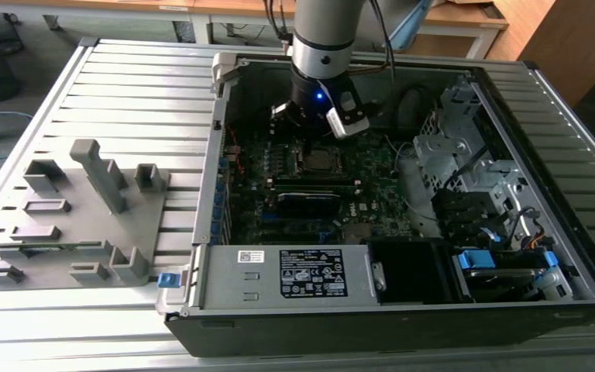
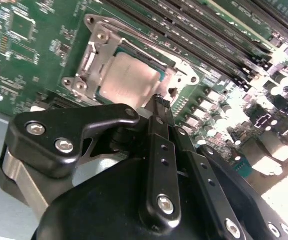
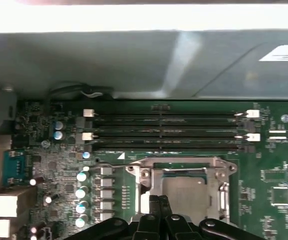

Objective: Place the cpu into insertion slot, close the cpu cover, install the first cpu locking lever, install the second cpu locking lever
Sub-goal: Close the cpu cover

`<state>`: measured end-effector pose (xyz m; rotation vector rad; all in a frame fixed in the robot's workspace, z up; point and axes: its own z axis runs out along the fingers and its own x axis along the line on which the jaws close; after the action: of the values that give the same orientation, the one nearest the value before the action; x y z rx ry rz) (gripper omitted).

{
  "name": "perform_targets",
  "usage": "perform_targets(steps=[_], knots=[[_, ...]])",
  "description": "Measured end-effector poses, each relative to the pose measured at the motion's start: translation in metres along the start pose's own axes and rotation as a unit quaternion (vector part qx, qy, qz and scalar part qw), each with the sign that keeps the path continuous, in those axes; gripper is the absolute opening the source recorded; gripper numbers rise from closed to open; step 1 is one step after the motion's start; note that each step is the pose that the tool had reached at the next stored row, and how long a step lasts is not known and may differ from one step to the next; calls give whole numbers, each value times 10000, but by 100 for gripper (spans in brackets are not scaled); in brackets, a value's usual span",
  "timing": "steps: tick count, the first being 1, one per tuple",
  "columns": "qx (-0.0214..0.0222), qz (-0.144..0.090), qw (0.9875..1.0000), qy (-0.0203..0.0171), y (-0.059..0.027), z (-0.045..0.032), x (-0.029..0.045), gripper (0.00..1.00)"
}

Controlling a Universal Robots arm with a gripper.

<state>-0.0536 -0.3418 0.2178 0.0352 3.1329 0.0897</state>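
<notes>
Small flat silver-grey square cpu (image 2: 128,77) seated in black square insertion slot (image 2: 75,84), mid-board. Thin silvery frame cpu cover (image 2: 90,59) down over it. Black gripper (image 2: 160,100): fingers closed together, tips at cover edge. Cpu prob. light, stiff, fragile; hold by edges.

Print on the white label (image 1: 297,273) (atop the power supply box (image 1: 221,288)) cannot be read.

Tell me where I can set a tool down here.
The grey slatted table is bare between the grey block fixture and its far edge, at the exterior view's left. Inside the open black computer case, around the gripper, it is crowded.
</notes>
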Motion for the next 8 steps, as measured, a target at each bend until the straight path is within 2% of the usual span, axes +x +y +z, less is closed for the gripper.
perform_targets(steps=[5, 8], knots=[[3, 0, 10000, 0, -4, 49, 47, 10], [4, -1, 10000, 1, -4, 50, 48, 10]])
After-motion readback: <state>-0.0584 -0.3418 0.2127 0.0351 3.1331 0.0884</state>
